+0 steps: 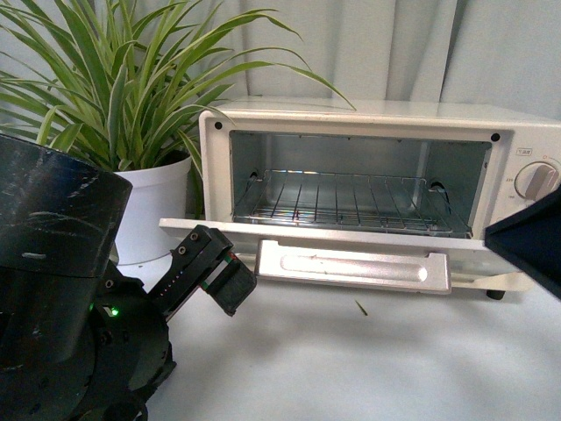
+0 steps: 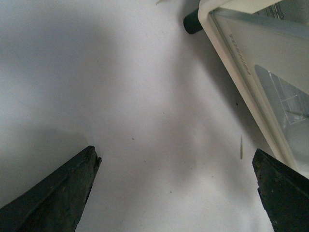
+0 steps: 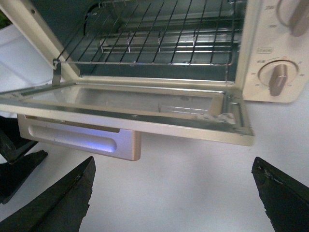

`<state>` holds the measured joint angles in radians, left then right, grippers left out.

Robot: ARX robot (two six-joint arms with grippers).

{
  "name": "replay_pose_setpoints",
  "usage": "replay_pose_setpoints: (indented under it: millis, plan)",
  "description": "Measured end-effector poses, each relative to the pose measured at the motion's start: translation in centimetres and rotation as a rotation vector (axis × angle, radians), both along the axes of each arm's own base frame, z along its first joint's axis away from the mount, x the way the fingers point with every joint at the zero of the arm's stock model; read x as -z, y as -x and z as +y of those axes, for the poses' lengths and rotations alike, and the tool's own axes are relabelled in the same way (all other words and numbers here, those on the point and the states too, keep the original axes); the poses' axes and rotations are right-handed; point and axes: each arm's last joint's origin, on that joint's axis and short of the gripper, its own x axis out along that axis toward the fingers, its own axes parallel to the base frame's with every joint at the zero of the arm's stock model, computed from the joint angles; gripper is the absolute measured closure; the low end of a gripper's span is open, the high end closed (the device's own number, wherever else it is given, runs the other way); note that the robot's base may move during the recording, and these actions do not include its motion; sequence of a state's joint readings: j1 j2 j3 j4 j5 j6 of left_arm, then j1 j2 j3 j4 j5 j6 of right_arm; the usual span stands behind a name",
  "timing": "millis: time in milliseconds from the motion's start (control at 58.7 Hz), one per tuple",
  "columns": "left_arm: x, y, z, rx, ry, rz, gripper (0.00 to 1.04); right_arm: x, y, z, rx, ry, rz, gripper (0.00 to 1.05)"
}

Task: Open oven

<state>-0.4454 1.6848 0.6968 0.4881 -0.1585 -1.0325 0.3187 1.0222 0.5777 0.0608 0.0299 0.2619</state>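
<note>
The cream-white oven (image 1: pixel 377 112) stands at the back of the white table with its door (image 1: pixel 324 233) folded down flat. The bar handle (image 1: pixel 351 266) hangs under the door's front edge. The wire rack (image 1: pixel 342 202) shows inside and a grey knob (image 1: pixel 536 180) is on the right. My left gripper (image 1: pixel 219 268) is open and empty, just below the door's left corner. In the left wrist view the left gripper (image 2: pixel 176 154) is over bare table, beside the door (image 2: pixel 256 63). My right gripper (image 3: pixel 174 164) is open and empty, in front of the door (image 3: pixel 135 104) and handle (image 3: pixel 77 140).
A potted spider plant (image 1: pixel 114 88) in a white pot (image 1: pixel 153 210) stands left of the oven. A grey curtain hangs behind. A small green scrap (image 1: pixel 360 307) lies on the table in front of the handle. A dark part of the right arm (image 1: pixel 530 241) shows at the right edge.
</note>
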Motion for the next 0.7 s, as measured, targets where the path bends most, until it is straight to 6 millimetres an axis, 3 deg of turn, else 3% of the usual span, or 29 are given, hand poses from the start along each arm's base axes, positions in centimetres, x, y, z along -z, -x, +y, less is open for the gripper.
replay_pose_setpoints:
  millis: [307, 699]
  plan:
    - [-0.1, 0.4, 0.4, -0.013, -0.218, -0.051, 0.07, 1.6, 1.1, -3.3, 0.072, -0.063, 0.035, 0.09]
    - [-0.3, 1.3, -1.2, 0.059, -0.447, -0.114, 0.07, 2.3, 1.1, -4.7, 0.1, -0.084, 0.054, 0.09]
